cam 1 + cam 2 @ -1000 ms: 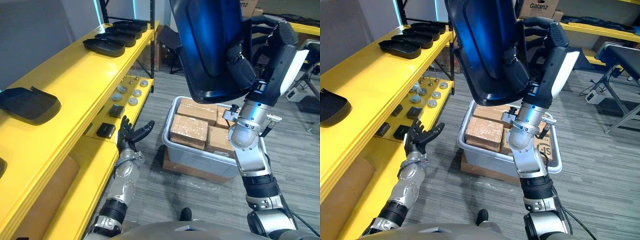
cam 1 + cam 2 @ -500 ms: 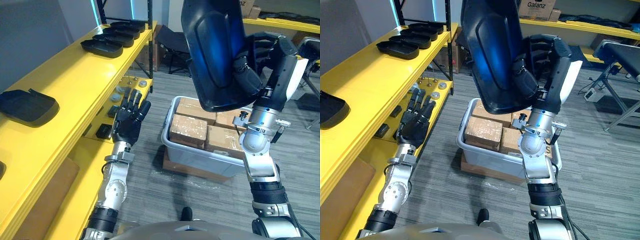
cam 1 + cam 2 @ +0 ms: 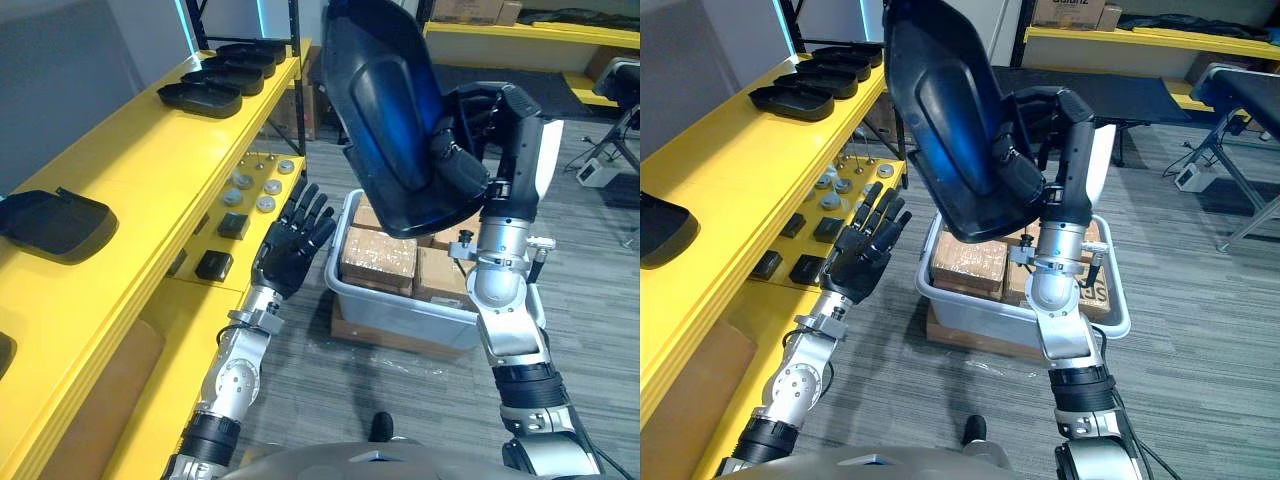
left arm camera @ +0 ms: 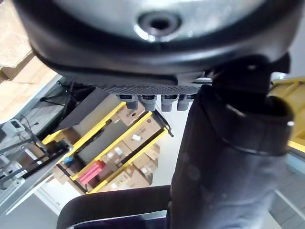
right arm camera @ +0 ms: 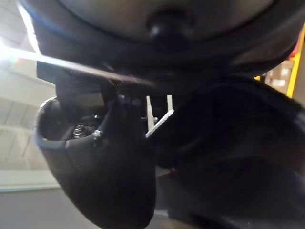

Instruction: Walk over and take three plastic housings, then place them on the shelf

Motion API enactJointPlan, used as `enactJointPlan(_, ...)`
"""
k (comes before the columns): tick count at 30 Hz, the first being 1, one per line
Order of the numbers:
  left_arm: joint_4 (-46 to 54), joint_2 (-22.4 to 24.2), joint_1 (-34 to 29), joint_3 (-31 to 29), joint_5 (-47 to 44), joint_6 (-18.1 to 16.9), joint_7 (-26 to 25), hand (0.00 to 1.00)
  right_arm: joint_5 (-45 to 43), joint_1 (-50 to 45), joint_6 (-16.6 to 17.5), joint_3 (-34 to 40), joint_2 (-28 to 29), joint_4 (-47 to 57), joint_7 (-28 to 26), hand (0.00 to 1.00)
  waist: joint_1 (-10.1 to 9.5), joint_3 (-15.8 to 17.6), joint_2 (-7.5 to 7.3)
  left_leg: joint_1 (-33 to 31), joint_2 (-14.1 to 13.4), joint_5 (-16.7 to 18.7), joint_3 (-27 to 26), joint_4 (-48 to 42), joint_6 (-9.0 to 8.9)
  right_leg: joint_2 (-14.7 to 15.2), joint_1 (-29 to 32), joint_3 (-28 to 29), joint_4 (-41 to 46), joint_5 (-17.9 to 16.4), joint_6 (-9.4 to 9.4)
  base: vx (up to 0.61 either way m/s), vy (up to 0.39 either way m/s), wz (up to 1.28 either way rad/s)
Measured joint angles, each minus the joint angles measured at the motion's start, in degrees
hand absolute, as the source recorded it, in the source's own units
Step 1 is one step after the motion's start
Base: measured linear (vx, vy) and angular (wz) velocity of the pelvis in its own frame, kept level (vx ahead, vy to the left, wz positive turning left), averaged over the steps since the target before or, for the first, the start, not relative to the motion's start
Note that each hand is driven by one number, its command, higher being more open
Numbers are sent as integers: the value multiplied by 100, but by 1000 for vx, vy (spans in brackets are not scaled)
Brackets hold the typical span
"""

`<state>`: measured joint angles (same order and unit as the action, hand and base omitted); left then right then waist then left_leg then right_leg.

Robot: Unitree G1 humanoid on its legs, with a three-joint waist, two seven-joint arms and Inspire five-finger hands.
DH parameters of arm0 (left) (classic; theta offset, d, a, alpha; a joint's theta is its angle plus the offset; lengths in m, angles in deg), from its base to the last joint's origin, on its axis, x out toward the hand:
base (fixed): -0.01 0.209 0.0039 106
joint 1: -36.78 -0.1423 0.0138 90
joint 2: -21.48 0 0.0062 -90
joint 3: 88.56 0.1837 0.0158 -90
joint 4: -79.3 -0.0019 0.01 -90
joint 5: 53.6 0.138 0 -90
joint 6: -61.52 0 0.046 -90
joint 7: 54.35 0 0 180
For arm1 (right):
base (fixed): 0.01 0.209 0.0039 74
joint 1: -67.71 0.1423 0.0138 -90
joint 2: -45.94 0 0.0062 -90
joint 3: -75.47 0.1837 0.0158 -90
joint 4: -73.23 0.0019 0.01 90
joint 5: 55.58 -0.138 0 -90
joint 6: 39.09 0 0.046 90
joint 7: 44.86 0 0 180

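The robot's right hand [image 3: 470,150] clenches the right side rim of a dark plastic housing [image 3: 385,110], holding it upright and high above a grey bin [image 3: 400,310] of cardboard boxes [image 3: 378,258] on the floor. The height looks chosen to carry the broad shell over the front edge of the yellow shelf [image 3: 130,170]. The left hand [image 3: 290,245] is released, its fingers straight and spread, and hovers between the shelf's front edge and the bin. It seems ready to steady the housing's free side. Other housings already lie flat on the shelf top: a row [image 3: 200,97] side by side at its far end and two [image 3: 55,220] towards its near end. The bare stretch between them is the likely spot for this one. Small parts [image 3: 213,265] sit on the lower tier, near its front edge.
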<state>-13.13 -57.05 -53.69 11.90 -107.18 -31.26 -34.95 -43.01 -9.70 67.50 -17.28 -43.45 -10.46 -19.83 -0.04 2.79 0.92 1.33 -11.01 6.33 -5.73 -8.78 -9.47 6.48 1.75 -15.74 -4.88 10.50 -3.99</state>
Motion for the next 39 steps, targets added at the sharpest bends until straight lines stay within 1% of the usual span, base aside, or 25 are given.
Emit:
enactJointPlan(5,-1,9,67,244,-68,52,-160,100,4,-174,0,-387,95,-260,-160,0,13,2,6,7,8,-1,-15,0,3,6,1,20,0,-2,-6,0,0,0)
enactJointPlan(8,-1,19,100,309,-436,55,-235,100,-1,-297,0,-524,256,-386,-202,0,24,0,17,10,8,-1,-22,0,3,5,3,27,0,-13,-22,0,0,0)
enactJointPlan(12,-4,22,125,319,-555,54,-343,100,0,-365,-1,-722,285,-434,-209,0,31,1,22,10,9,-1,-29,4,3,4,11,34,-1,-14,-23,0,0,0)
enactJointPlan(16,-112,24,255,318,-1041,56,-399,100,-2,-489,-2,-924,437,-441,-207,0,24,0,22,10,10,-1,-29,7,2,5,13,33,0,-8,-15,0,0,0)
enactJointPlan(19,-113,29,296,335,-1151,70,-446,100,-1,-518,-1,-1100,471,-506,-207,0,31,0,22,10,13,-1,-29,9,3,8,14,33,0,-1,-5,0,0,0)
enactJointPlan(22,-121,20,310,439,-1115,239,-576,100,-4,-518,-1,-1166,515,-646,-202,0,19,0,22,8,14,-1,-28,9,3,8,16,32,-1,0,-4,0,0,0)
enactJointPlan(24,-128,21,311,461,-967,401,-661,100,-20,-520,-1,-1194,556,-657,-191,0,26,0,22,8,15,-1,-28,9,3,8,18,32,-1,-1,-5,0,0,0)
enactJointPlan(26,-155,17,328,565,-633,563,-727,100,-64,-521,-1,-1229,557,-657,-154,0,26,0,22,8,15,0,-28,10,3,8,20,33,-1,-2,-6,0,0,0)
enactJointPlan(27,-160,15,328,571,-622,594,-747,100,-64,-521,-1,-1234,548,-657,-150,0,26,0,22,7,15,0,-28,10,3,8,20,33,-1,-2,-5,0,0,0)
enactJointPlan(28,-160,12,330,586,-485,671,-806,0,-65,-521,-1,-1262,551,-657,-146,0,30,-2,24,8,15,0,-29,10,3,7,21,34,-1,-1,-5,0,0,0)
enactJointPlan(33,-218,-8,330,723,-207,691,-966,0,-104,-521,-2,-1342,545,-656,-138,0,30,-4,27,8,15,0,-29,7,3,7,21,35,-1,0,-4,0,0,0)
enactJointPlan(38,-221,-120,333,944,-223,686,-969,0,-181,-521,-209,-1363,432,-657,-69,0,12,-7,27,7,15,-1,-28,5,3,7,20,35,-1,1,-2,0,0,0)
enactJointPlan(39,-225,-119,335,964,-254,685,-1072,0,-186,-516,-219,-1384,432,-656,-68,0,20,-10,31,8,15,0,-28,5,3,6,20,35,-1,2,-2,0,0,0)
